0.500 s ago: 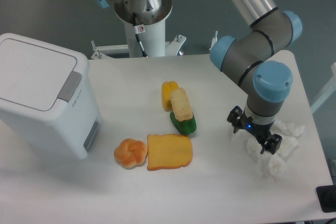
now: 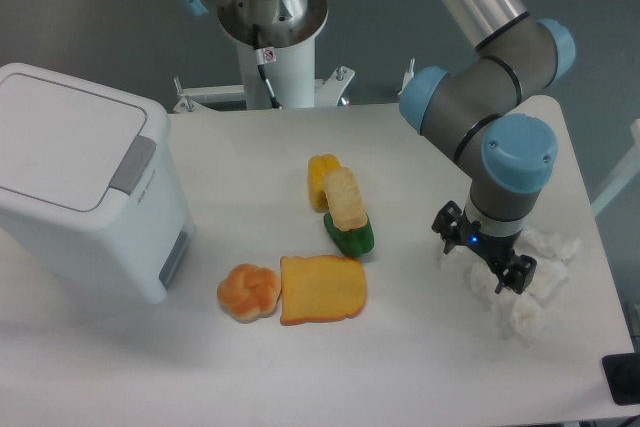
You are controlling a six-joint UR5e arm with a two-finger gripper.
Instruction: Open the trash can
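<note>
Trash can [image 2: 85, 182] sits at the desk's left edge, lid shut, grey push tab [image 2: 133, 164] facing right toward the claw [image 2: 487, 267], which hangs low near the right edge over crumpled tissue [image 2: 530, 297]; can't tell its opening or load. Toy foods [image 2: 335, 212] lie between

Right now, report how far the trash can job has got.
Nothing looks done: the trash can sits with its lid flat and shut. The gripper hovers over crumpled tissue at the right side of the table, holding nothing visible. Left: cross over and press the grey tab.
</note>
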